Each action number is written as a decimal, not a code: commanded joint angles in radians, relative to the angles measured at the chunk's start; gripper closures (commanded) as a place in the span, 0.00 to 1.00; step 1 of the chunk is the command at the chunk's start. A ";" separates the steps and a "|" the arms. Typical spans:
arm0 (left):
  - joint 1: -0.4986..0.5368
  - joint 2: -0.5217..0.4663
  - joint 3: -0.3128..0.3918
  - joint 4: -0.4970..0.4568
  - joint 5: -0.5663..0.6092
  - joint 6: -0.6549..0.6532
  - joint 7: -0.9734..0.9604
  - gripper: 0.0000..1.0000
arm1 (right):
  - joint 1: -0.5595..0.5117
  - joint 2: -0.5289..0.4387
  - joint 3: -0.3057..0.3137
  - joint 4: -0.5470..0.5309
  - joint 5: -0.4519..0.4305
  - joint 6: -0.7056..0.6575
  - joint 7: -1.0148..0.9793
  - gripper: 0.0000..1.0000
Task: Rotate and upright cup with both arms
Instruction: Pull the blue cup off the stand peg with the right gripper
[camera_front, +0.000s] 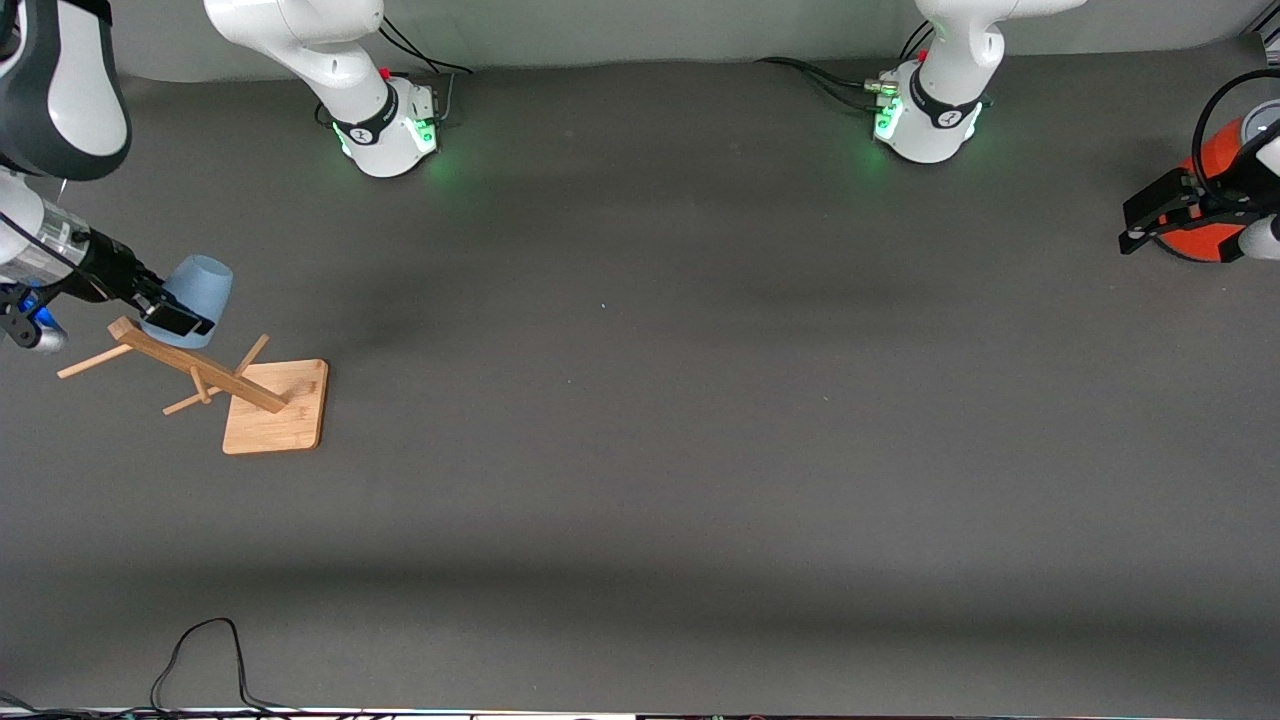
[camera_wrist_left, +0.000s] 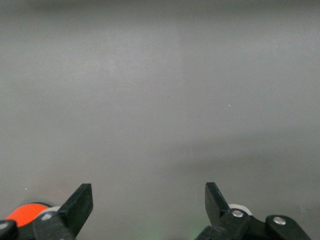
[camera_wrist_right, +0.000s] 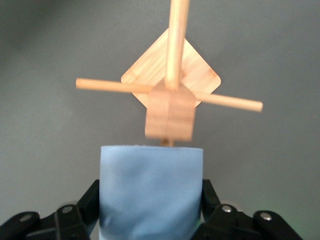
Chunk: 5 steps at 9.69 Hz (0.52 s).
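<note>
The pale-blue cup (camera_front: 197, 290) is held in the air by my right gripper (camera_front: 170, 312), which is shut on its sides, over the top of a wooden peg stand near the right arm's end of the table. In the right wrist view the cup (camera_wrist_right: 150, 190) fills the space between the black fingers (camera_wrist_right: 89, 202), just above the stand's post. My left gripper (camera_front: 1150, 222) hangs open and empty at the left arm's end of the table, and in the left wrist view (camera_wrist_left: 149, 200) only bare table shows between its fingers.
The wooden stand (camera_front: 278, 405) has a square base, an upright post and cross pegs (camera_wrist_right: 170, 100). An orange cylinder with a grey top (camera_front: 1210, 200) stands beside the left gripper and also shows in the left wrist view (camera_wrist_left: 24, 214). A black cable (camera_front: 205, 660) lies at the table's near edge.
</note>
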 joint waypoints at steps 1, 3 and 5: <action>-0.005 0.003 0.003 0.020 -0.003 -0.005 -0.006 0.00 | 0.012 -0.114 0.006 -0.027 0.015 -0.074 0.040 0.30; -0.004 0.005 0.003 0.019 -0.003 -0.008 -0.006 0.00 | 0.061 -0.184 0.007 -0.049 0.008 -0.120 0.131 0.30; -0.004 0.005 0.003 0.020 -0.003 -0.007 -0.006 0.00 | 0.166 -0.224 0.009 -0.055 0.008 -0.148 0.297 0.30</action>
